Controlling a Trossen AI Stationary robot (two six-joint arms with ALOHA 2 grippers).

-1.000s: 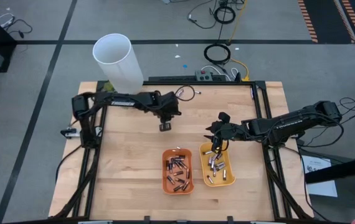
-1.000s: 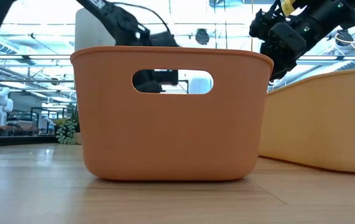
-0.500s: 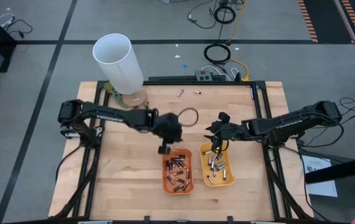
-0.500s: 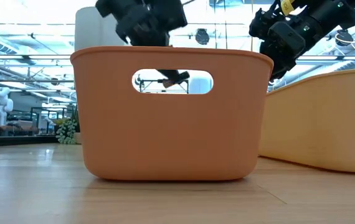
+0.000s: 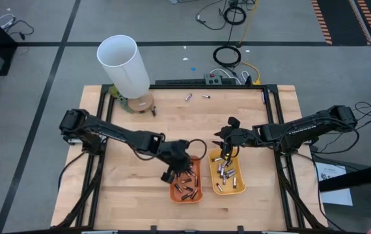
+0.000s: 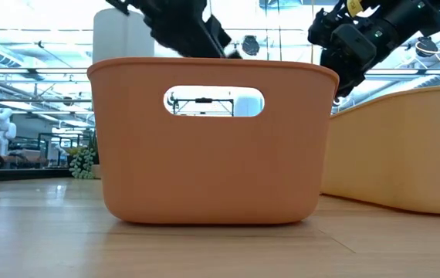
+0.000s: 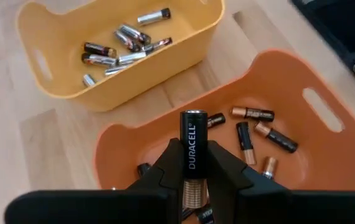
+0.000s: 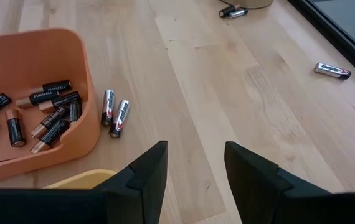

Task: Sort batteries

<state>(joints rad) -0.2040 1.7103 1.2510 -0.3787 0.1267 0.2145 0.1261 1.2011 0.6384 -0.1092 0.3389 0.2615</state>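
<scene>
The dark, copper-ended cylindrical battery (image 7: 190,155) marked Duracell stands clamped between the fingers of the left hand (image 5: 170,174), at the lower centre of the left wrist view, directly over the open orange plastic tray (image 7: 327,149). That tray already holds a scatter of similar dark, copper-tipped cells (image 7: 252,114); the yellow plastic tray (image 7: 47,68) beside it, in the upper left of that view, holds mostly silvery ones (image 7: 153,15).

A second ago the left hand was up near the middle of the wooden bench (image 5: 133,195), well apart from the trays; it has since swung down to the left rim of the orange tray in the lower centre of the high view. Judging by this, the carry is done and only the release is left; the tray matches the cell's kind.

The left hand is narrow, closed on that one battery. The right hand (image 5: 226,148) has not moved, hanging over the top end of the yellow tray with its fingers (image 8: 146,168) parted and nothing between them. Two loose red-and-silver batteries (image 8: 114,112) lie on the bench just beside the orange tray, and a few more (image 5: 196,97) sit near the bench's top edge, by the tall white tube (image 5: 123,65).
</scene>
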